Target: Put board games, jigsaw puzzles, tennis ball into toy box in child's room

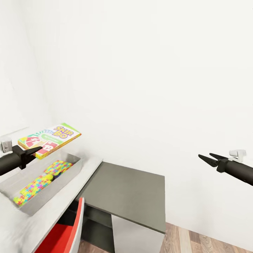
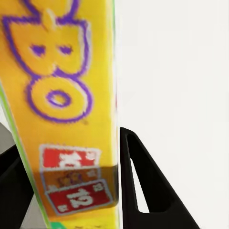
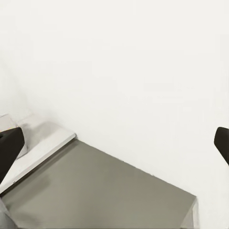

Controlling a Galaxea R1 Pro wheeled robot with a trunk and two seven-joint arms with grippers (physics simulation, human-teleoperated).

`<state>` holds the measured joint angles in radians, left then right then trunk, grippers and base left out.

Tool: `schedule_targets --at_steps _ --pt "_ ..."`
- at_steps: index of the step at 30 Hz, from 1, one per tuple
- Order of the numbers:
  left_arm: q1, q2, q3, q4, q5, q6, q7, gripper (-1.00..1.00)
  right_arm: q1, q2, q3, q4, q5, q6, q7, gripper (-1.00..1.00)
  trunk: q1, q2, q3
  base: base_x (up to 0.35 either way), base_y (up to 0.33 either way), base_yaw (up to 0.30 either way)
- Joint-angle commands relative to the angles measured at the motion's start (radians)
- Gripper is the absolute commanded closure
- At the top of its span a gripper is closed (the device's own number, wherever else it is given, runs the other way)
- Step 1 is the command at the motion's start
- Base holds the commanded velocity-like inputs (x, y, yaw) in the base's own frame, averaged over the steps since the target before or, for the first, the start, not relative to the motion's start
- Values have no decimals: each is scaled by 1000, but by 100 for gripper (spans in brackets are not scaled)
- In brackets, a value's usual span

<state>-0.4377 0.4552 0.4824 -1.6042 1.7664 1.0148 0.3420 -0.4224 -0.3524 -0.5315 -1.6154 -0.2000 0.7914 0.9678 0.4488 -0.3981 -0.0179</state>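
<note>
Your left gripper (image 1: 35, 151), clamped on the board game (image 1: 49, 140) at frame left, should lower it flat into the toy box (image 1: 66, 177); right gripper (image 1: 207, 159) spread, empty.

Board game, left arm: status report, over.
Left gripper shut on board game, held above toy box. Two jigsaw puzzles already in box. Right gripper open, empty, off to the side. Nothing in the way.

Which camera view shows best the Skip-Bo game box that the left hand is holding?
The head view: the whole Skip-Bo box appears there, held by the left hand above the toy box. The left wrist view gives a blurred close-up of one part.
</note>
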Motion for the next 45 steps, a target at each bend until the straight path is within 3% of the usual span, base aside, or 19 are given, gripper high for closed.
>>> schedule_targets --at_steps 1,10,24,28,32,45 --pt "-1 0 2 -1 19 1 10 100 -1 0 -1 0 -2 3 3 -100 1 -2 -2 347 0 -1" --pt "17 0 8 0 15 2 11 100 -1 0 -1 0 -2 0 3 -100 1 -2 -2 318 30 0" --pt "23 0 9 1 13 1 15 100 -1 6 -6 0 -2 -3 1 -100 1 -2 -2 60 168 0" --pt "19 -4 2 14 14 0 82 100 -1 3 -8 0 -2 -4 11 -100 1 -2 -2 18 57 0" --pt "21 -5 9 47 19 -1 159 100 -1 1 -9 0 -2 -4 63 -100 1 -2 -2 3 9 0" --pt "31 0 10 144 14 5 155 100 -1 9 -5 0 -2 -13 65 -100 1 -2 -2 0 0 0"
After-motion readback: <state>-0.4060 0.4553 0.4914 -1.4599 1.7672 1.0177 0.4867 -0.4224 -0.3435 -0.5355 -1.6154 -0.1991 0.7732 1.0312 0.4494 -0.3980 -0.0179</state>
